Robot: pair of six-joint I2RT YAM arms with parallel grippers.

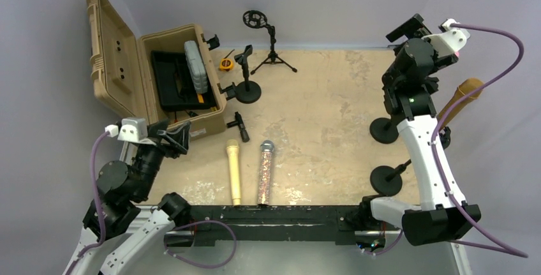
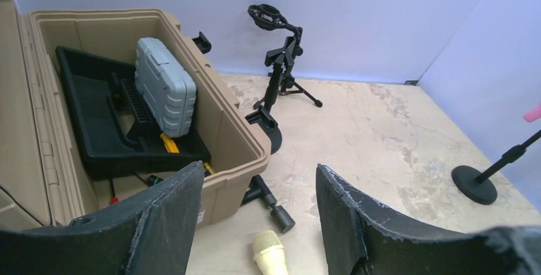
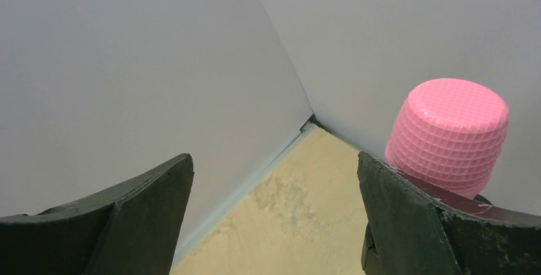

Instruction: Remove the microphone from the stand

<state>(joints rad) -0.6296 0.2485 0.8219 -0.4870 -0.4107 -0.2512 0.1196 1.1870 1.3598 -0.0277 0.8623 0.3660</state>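
A pink microphone head [image 3: 450, 134] stands up just right of my right gripper's right finger [image 3: 408, 217], outside the jaws. My right gripper [image 3: 274, 160] is open and empty, raised high at the table's far right [image 1: 411, 29], facing the back corner. A sliver of pink [image 2: 533, 112] shows above a black round-base stand [image 2: 475, 182] in the left wrist view. A gold microphone [image 1: 467, 91] tilts in a stand at the right edge. My left gripper [image 1: 175, 138] is open and empty, raised near the case [image 2: 258, 168].
An open tan case [image 1: 185, 118] with a black tray and grey box sits at the back left. A cream microphone [image 1: 233, 170] and a glittery one [image 1: 265, 170] lie near the front. Black stands [image 1: 385, 130] [image 1: 386, 178] [image 1: 247, 87] and a tripod [image 1: 273, 58] stand around.
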